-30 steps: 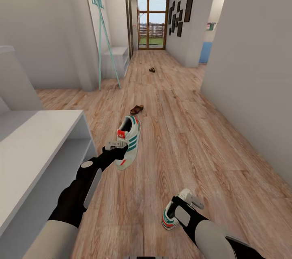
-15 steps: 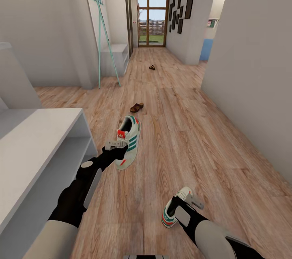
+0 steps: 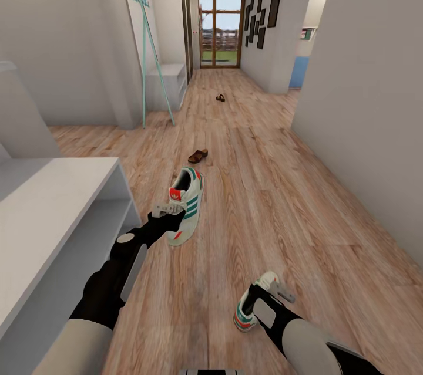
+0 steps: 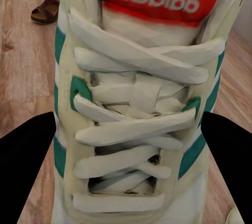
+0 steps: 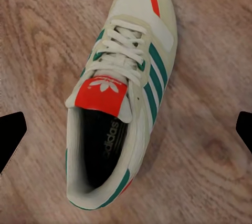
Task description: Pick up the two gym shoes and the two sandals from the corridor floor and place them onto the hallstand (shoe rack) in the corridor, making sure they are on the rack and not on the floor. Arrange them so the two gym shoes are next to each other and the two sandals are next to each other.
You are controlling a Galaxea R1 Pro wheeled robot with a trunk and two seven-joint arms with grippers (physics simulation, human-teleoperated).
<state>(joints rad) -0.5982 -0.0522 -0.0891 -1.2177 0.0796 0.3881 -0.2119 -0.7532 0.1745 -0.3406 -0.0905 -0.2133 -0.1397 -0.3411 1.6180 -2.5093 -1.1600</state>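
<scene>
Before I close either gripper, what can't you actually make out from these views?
- Left gripper, head view: its fingertips overlap the far gym shoe, so contact is unclear; in the left wrist view that shoe is cut off by the edges.
- Near gym shoe, head view: mostly hidden behind the right gripper.
- Far sandal: too small for detail.
- Hallstand: cut off by the edge.

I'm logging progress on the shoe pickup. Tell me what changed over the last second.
Nothing visibly moved beyond a slight camera shift. The left gripper stays at the far gym shoe, fingers either side of its laces; the right gripper still hovers open above the near gym shoe. Both sandals remain on the floor.
</scene>
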